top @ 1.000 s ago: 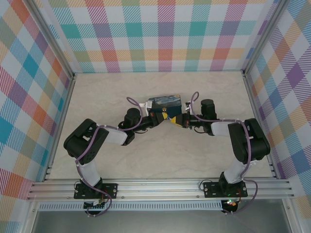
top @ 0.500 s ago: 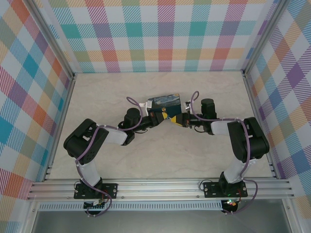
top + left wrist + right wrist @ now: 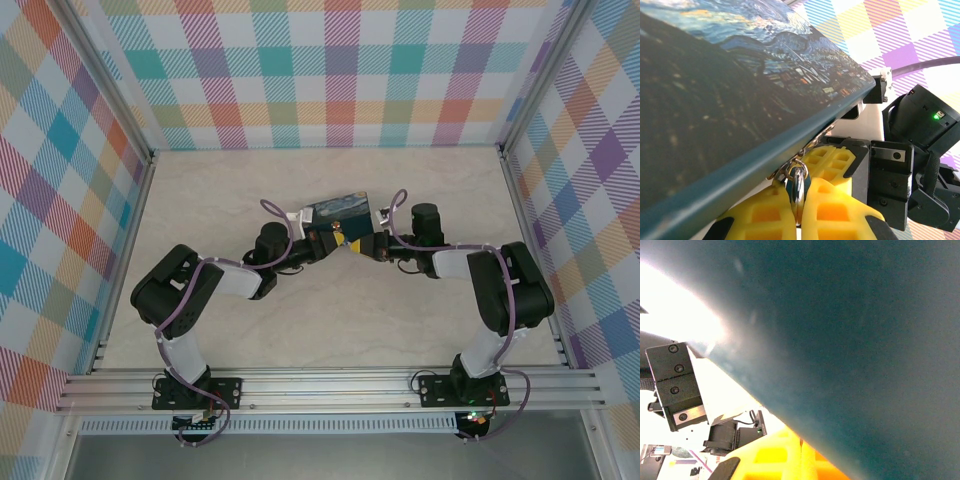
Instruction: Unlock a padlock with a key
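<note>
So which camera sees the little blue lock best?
The left wrist one: the padlock sits close up by the tin, between yellow fingers. From the top it's too tiny to tell; on the right wrist, the tin hides it.

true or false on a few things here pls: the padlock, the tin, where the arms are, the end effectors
1. The padlock has its silvery shackle between the yellow fingers of the left end effector. True.
2. The tin is plain red. False: its lid bears a blue and yellow night-sky painting.
3. Both arms reach to the tin, near the middle of the table. True.
4. The right end effector is spread wide open. False: its yellow pads sit together with just a thin seam between them, right under the tin's dark side.
</note>
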Tool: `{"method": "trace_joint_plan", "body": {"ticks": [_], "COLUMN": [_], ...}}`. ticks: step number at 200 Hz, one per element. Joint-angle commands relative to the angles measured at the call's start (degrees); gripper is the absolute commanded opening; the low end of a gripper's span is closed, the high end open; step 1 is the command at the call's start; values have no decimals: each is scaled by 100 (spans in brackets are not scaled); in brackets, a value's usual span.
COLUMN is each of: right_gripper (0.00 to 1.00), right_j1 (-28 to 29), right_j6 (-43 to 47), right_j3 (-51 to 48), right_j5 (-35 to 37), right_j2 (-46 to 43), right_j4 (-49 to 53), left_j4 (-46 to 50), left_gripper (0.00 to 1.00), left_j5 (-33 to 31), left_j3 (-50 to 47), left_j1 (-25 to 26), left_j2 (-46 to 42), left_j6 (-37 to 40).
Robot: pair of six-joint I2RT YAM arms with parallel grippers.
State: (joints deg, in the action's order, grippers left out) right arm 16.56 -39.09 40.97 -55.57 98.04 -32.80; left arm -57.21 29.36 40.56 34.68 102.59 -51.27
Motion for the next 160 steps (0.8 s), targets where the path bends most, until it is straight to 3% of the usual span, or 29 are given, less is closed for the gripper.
{"method": "trace_joint_plan", "body": {"ticks": [1,59,103,160], "right_gripper": [5,6,10,39], "right_j1": [118,67,76,-105], "right_j6": [-204,170,-214,958], "right_j3": [301,472,430,-206], "right_j5": [232,408,288,816], "right_j2": [-309,-580,-455,-1155], "right_j4": [-1217,-444,-1024,611], "left_j4": [165,234,298,523], "left_gripper": [0,0,0,0], "left_j5": [1354,1610,1297,591], "left_j3": [39,67,-29,60], "left_j1": [373,373,373,360], "left_j2": [-12,84,110,117], "left_j6": [346,516,515,194]}}
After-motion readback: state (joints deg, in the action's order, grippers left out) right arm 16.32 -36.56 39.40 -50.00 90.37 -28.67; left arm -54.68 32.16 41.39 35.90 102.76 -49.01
